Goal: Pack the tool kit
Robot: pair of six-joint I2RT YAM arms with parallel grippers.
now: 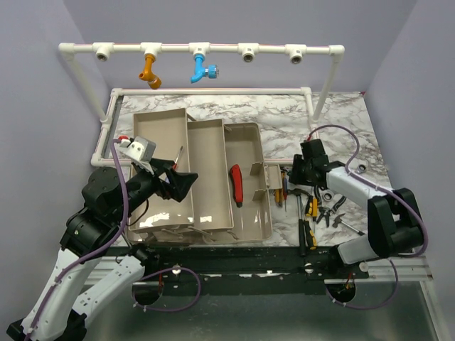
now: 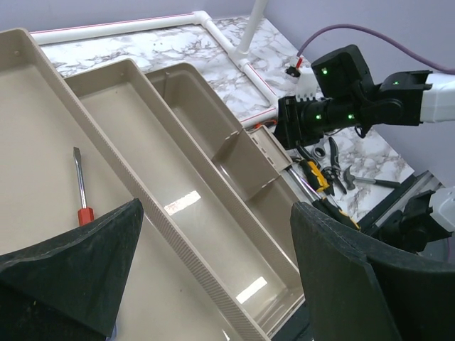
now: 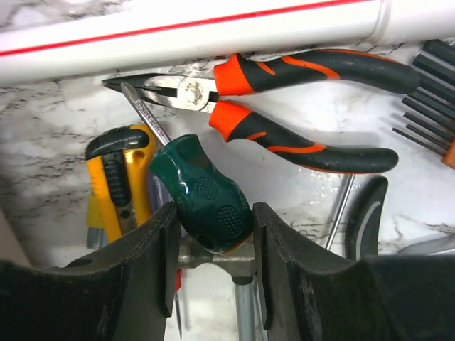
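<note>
The left tool [image 1: 179, 183], jaws wide apart, hovers over the open toolbox [image 1: 210, 167] on the left half of the worktop [image 1: 320, 121], above the left tray [image 1: 160, 124], which holds a red-handled screwdriver [image 2: 80, 186]. Just right of the box, the right tool [image 3: 213, 217] is clamped on a green-handled screwdriver [image 3: 202, 186], which lies beside orange pliers [image 3: 284, 106].

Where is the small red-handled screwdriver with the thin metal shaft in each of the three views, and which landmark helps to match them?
Top external: the small red-handled screwdriver lies in the leftmost beige plastic tray, left of centre.
Left wrist: at the left, in the same tray, handle toward the camera.
Right wrist: not in it.
Shared landmark: the black right gripper, a green-handled screwdriver between its fingers.
</note>
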